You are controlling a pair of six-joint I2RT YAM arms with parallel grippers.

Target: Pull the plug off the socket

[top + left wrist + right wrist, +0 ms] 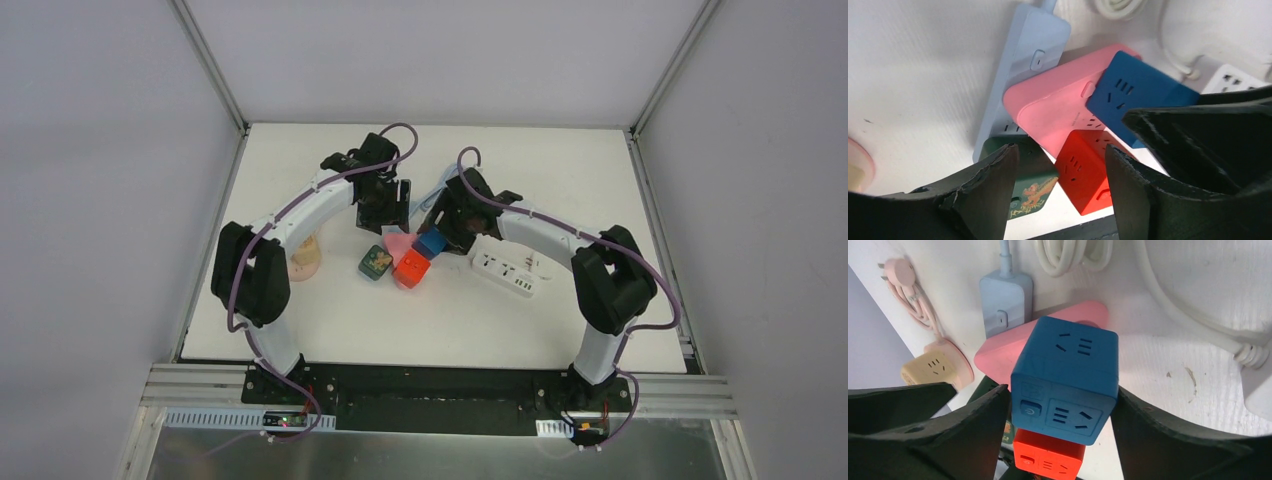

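Robot lab cell: white surface (330,330) boxed by grey walls (100,150), alu rail (450,385) w/ left arm (300,215) & right arm (545,228) bolted on.

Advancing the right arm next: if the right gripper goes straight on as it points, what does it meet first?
The blue cube: in the wrist view it sits right between the fingers of the right gripper. Depth is unclear, so I cannot tell whether they touch it.

Mid-table: blue cube plug (1065,375) resting on end of pink socket strip (1048,110).
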